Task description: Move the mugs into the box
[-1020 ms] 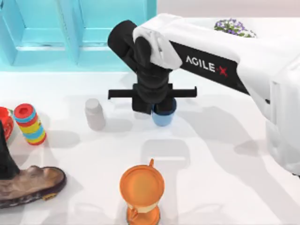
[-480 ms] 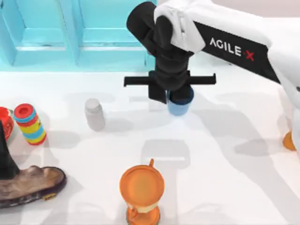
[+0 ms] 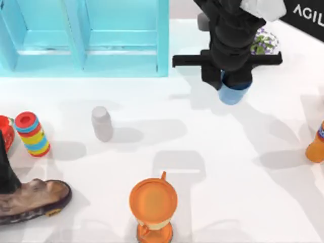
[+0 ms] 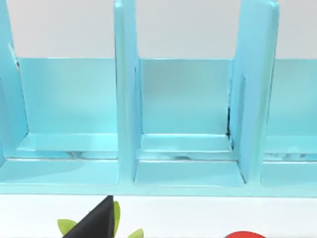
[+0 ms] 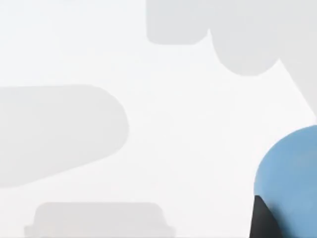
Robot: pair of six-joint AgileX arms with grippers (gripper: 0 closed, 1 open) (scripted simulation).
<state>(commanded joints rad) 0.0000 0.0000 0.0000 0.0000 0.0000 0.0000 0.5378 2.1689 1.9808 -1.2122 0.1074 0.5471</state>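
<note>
Nearest the viewer, an orange jug [image 3: 153, 205] stands at the desk [image 3: 212, 167] front edge; w/ the turquoise box [image 3: 86, 38] as landmark, the jug is well in front of it. A white bottle [image 3: 102, 123] stands in front of the box, closer to it. Farther back, right gripper [image 3: 230, 81] hangs just right of the box's right wall, jaws closed on the blue mug [image 3: 233, 93], carried above the desk. Mug's long axis looks roughly vertical, mouth up under the gripper. Risk, judged: moving toward the box too low could knock the mug on the wall & loosen the grip.
</note>
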